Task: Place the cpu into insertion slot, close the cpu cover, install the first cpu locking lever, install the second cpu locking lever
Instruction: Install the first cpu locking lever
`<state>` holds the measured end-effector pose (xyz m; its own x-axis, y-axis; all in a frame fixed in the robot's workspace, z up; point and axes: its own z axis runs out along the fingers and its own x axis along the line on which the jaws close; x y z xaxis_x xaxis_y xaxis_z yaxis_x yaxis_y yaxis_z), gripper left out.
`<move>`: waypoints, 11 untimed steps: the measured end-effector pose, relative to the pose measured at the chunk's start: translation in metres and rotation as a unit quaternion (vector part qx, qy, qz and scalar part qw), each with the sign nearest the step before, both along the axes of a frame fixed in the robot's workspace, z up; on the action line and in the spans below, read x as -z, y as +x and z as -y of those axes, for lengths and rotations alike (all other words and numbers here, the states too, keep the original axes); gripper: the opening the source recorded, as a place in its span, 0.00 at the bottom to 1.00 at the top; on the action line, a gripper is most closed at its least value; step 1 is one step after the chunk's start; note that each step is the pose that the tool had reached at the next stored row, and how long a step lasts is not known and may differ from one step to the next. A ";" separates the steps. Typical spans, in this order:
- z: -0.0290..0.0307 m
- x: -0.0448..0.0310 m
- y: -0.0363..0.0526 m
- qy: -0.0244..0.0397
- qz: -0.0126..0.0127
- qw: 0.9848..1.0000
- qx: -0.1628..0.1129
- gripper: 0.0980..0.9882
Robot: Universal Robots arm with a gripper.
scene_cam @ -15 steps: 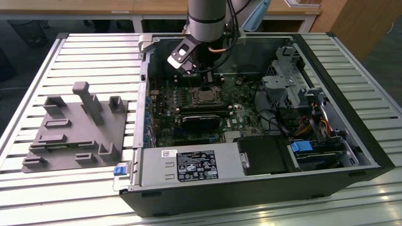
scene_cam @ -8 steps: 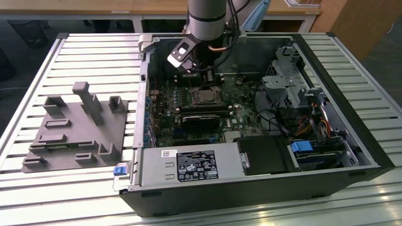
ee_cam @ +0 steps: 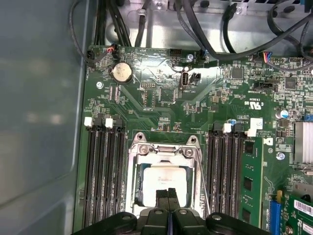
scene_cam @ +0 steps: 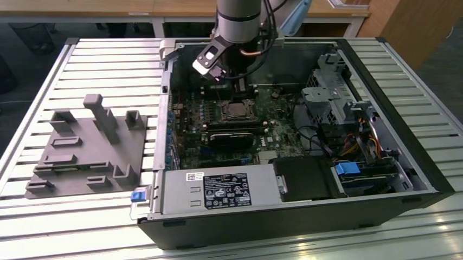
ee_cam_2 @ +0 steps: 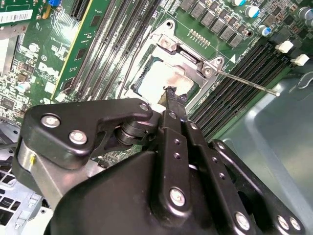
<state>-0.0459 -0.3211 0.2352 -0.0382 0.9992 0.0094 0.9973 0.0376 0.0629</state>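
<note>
The cpu (ee_cam: 164, 182) lies flat in the insertion slot (scene_cam: 233, 111) on the green motherboard (ee_cam: 161, 93). It is a small square chip, and its smooth metal top glares nearly white in both wrist views. The cpu cover (ee_cam: 164, 152), a thin silvery frame with screw heads at its corners, lies down around the chip, whose top shows through the centre cutout. The socket itself is almost wholly hidden beneath chip and frame.

A thin wire locking lever (ee_cam_2: 244, 81) runs from a corner of the frame out across the long black ribbed memory slots (ee_cam: 102, 176). Whether it is latched or raised I cannot tell.

The gripper (ee_cam: 167, 192) is matte black with bright bolt heads. Its two narrow fingers (ee_cam_2: 168, 105) are pressed together with nothing between them. Their tips sit over one edge of the chip, but contact cannot be made out. The bulk of the tool covers that side of the socket.

In the exterior view the arm reaches down into an open black metal computer case (scene_cam: 289, 227). The case lies on a surface (scene_cam: 108, 65) of pale metal slats, with a grey moulded fixture (scene_cam: 87, 146) to the exterior view's left.
</note>
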 end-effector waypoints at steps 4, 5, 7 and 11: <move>0.0000 -0.0068 0.0000 0.000 0.000 1.000 0.000 0.01; 0.0000 -0.0094 0.0000 0.000 0.000 1.000 0.000 0.01; 0.0000 -0.0161 0.0000 0.000 0.000 1.000 0.000 0.01; 0.0000 -0.0285 0.0000 0.000 0.000 1.000 0.000 0.01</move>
<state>-0.0460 -0.3211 0.2637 -0.0383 0.9992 0.0092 0.9973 0.0376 0.0629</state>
